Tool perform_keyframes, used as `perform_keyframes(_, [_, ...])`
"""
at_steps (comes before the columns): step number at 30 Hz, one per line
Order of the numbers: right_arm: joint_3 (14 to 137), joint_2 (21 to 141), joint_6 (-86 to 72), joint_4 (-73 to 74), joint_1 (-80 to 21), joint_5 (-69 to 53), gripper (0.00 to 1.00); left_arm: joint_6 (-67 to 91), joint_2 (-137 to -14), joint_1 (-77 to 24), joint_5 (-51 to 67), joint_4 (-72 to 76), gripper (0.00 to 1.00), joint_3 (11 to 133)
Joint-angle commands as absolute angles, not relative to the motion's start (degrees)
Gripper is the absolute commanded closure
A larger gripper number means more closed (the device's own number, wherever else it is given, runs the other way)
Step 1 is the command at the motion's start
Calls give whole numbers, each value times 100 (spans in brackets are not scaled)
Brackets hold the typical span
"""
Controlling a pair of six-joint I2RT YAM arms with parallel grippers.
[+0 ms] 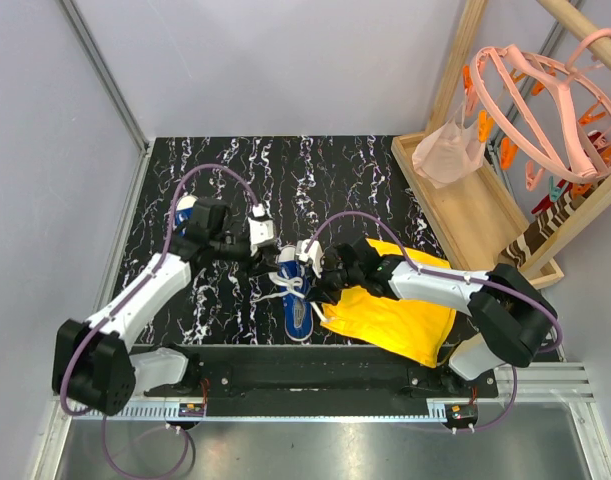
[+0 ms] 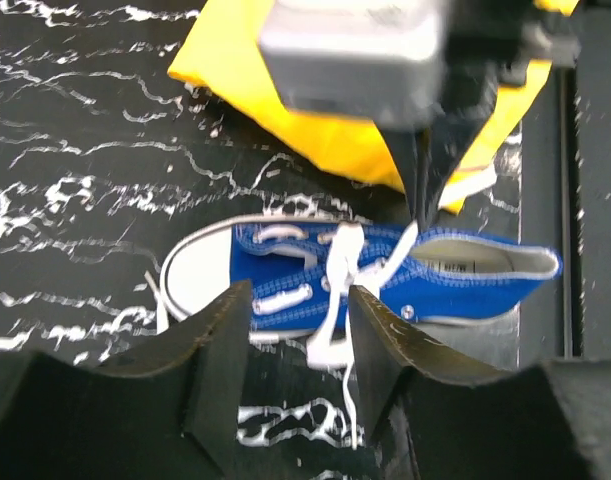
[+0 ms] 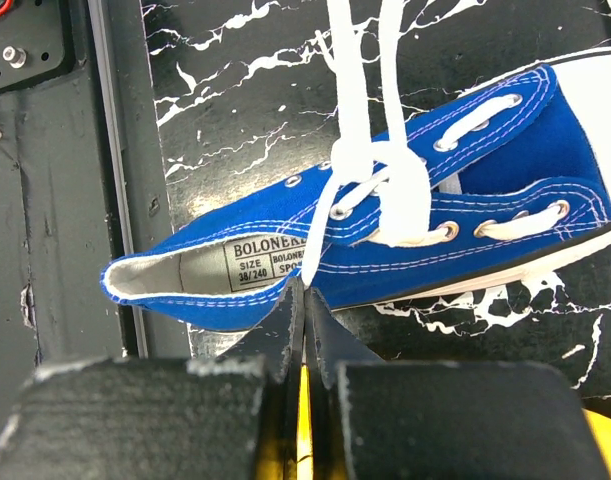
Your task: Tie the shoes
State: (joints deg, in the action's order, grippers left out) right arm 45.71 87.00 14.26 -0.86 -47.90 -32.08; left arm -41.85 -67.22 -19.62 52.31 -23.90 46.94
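Note:
One blue shoe (image 1: 298, 312) stands upright on the black marbled table (image 1: 315, 180), heel toward the arm bases, and shows in both wrist views (image 2: 455, 280) (image 3: 385, 250). Its white laces (image 3: 380, 170) are crossed in a loose knot over the eyelets. My right gripper (image 3: 305, 285) is shut on one lace strand just beside the shoe's collar (image 1: 322, 283). Over the shoe's other side, my left gripper (image 2: 300, 310) stands open (image 1: 269, 268). A loose lace (image 2: 330, 330) hangs down between its fingers without being pinched. A second shoe does not clearly show.
A yellow cloth (image 1: 395, 315) lies under the right arm, next to the shoe. A wooden tray (image 1: 465, 200) and a rack with a pink clip hanger (image 1: 545, 110) stand at the right. The black base rail (image 1: 315, 370) runs just behind the shoe's heel.

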Motion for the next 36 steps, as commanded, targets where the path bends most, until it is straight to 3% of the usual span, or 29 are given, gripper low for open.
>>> perform_keyframes(1, [4816,8763,1310,-369,-4834,-3269,100,-3561,-7206,-1934,5757,-1882,53,4948])
perform_keyframes(9, [4808,8798,1178,-519,-4834,-3278,100,-3577,-7953,-2048,5581,-1696,66,5045])
perform_keyframes(15, [4781,8798,1160,-545,-4825,-3287,100,-3902,-8279,-2214,5555,-1810,70,5142])
perform_keyframes(36, [4685,8710,1142,-677,-4825,-3102,100,-5307,-8728,-2531,5203,-3418,70,5765])
